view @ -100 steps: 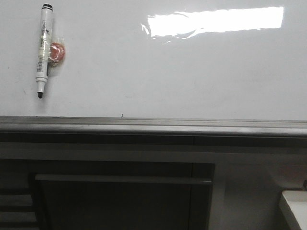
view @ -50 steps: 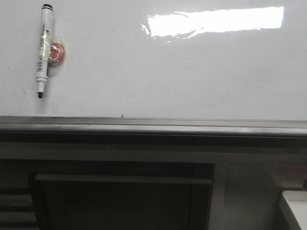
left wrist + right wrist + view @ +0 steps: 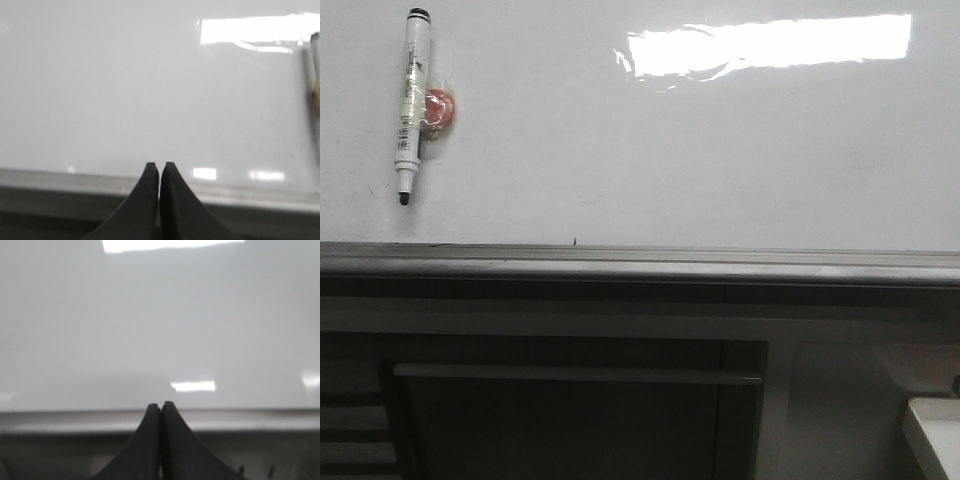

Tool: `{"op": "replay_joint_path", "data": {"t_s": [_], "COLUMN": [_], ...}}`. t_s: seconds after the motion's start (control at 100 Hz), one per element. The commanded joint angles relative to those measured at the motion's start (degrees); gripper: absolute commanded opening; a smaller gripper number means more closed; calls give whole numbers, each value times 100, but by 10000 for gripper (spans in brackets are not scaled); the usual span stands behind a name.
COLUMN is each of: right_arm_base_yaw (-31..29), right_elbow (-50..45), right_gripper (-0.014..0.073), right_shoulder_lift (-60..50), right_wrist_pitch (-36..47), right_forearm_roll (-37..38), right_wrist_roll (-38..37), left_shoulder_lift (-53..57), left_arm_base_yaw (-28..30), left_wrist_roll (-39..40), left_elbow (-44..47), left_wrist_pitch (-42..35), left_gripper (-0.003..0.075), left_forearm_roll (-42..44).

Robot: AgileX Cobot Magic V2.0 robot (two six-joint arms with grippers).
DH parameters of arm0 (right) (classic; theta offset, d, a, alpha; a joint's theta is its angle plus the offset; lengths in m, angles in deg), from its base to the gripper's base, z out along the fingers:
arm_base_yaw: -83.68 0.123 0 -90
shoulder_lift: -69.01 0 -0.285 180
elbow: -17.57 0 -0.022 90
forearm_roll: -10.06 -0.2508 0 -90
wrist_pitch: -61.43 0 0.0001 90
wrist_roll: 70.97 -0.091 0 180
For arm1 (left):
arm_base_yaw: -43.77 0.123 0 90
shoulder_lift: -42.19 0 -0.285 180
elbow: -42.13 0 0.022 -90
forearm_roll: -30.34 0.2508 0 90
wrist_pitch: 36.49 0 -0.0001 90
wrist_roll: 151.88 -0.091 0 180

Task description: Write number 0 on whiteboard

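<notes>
Left black two-finger gripper [image 3: 159, 166] closed with fingertips together, empty, over the grey metal ledge [image 3: 240, 195] at the edge of the large glossy white whiteboard [image 3: 125, 90]. Right black two-finger gripper [image 3: 160, 405] likewise closed and empty at the same ledge. White marker pen with black tip [image 3: 411, 105] lying on the board's left part, touching a small red round object [image 3: 441, 108]; no drawn loop visible on the surface; dark cabinet with bar handle [image 3: 575, 375] beyond the ledge.
</notes>
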Motion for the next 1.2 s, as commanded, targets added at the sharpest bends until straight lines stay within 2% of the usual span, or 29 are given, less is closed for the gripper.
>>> {"op": "replay_joint_path", "data": {"t_s": [0.0, 0.37, 0.53, 0.64, 0.72, 0.78, 0.9, 1.01, 1.1, 1.19], "right_arm_base_yaw": [2, 2, 2, 2, 2, 2, 2, 2, 2, 2], "right_elbow": [-128, -128, -118, 95, 420, 706, 1378, 1969, 2299, 2462], "right_gripper": [-67, -67, -67, -67, -67, -66, -66, -66, -67, -67], "right_shoulder_lift": [-99, -99, -99, -99, -73, 20, 391, 937, 1336, 1529], "right_wrist_pitch": [1192, 2551, 2460, 1693, 615, 208, -921, -2005, -2405, -2432], "right_forearm_roll": [23, 20, -158, -609, -810, -845, -845, -845, -939, -1159], "right_wrist_roll": [3, 3, 3, -75, -75, -75, -75, -75, -75, -75], "left_shoulder_lift": [157, 157, 157, 157, 79, -56, -536, -1212, -1668, -1924], "left_arm_base_yaw": [13, 23, 23, 23, 23, 23, 23, 23, 11, -31], "left_wrist_roll": [-6, -6, -6, -6, -6, -6, -19, -61, -61, -61], "left_elbow": [70, 70, 70, 33, -142, -358, -1252, -2159, -2696, -2967], "left_wrist_pitch": [-1028, -1208, -1185, -1027, -471, -29, 829, 1937, 2341, 2234], "left_gripper": [-20, -20, -20, -21, -21, -21, -21, -20, -20, -20], "left_forearm_roll": [-61, -73, -117, -306, -530, -530, -406, 187, 291, 204]}}
